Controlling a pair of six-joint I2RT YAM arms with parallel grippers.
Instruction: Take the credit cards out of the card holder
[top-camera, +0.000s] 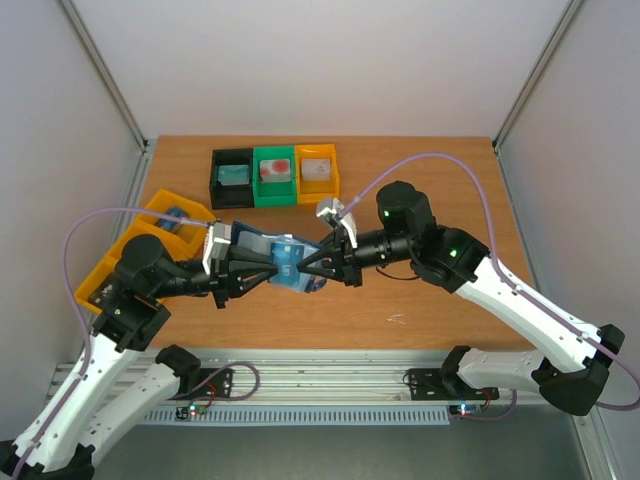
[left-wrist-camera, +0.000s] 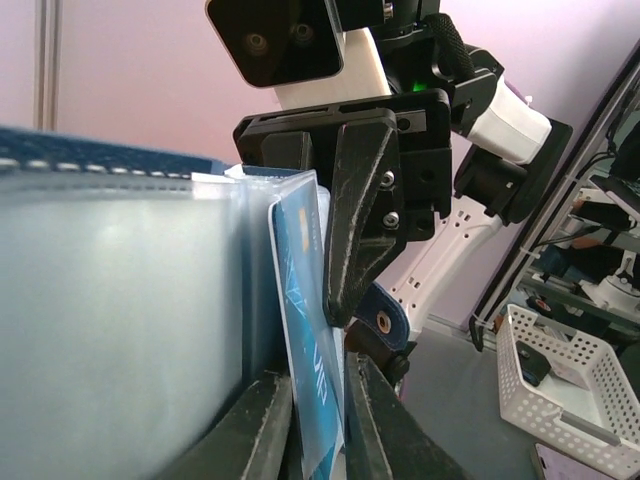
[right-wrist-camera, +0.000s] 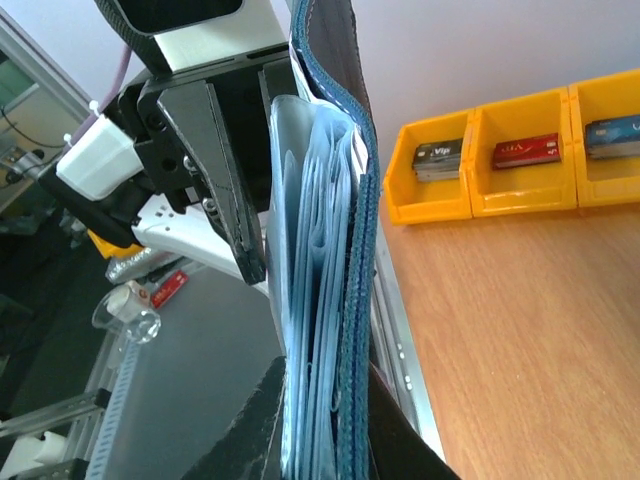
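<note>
holder: card holder (top-camera: 283, 262) sits mid-frame in the overhead view, pinched from the right side and standing on edge, pale pocket pages fanned.
card: blue credit card (left-wrist-camera: 305, 340) stands upright against the outermost page, part way out of the pocket stack. Its top corner is just beside the opposing black finger.
left pincer: left pincer (left-wrist-camera: 318, 440) is narrow, with the fingers slightly open around the lower part of the blue card.
right pincer: right pincer (right-wrist-camera: 320, 440) is narrow, clamped across the holder's stitched cover and pages.
edges: three bins (top-camera: 273, 175) (black, green, orange) sit top centre at the far bench edge. Yellow bins (top-camera: 175, 215) are at the left, near the left forearm. Enclosure walls (top-camera: 60, 150) close in left and right.
room: open bench (top-camera: 420, 330) shows at lower right and in front of the holder. The gap between the two pincers is tight, tips nearly meeting.
left arm: comes up from lower left, elbow bent, forearm pointing right.
right arm: comes from lower right, elbow high near centre right, wrist pointing left, facing the other.
</note>
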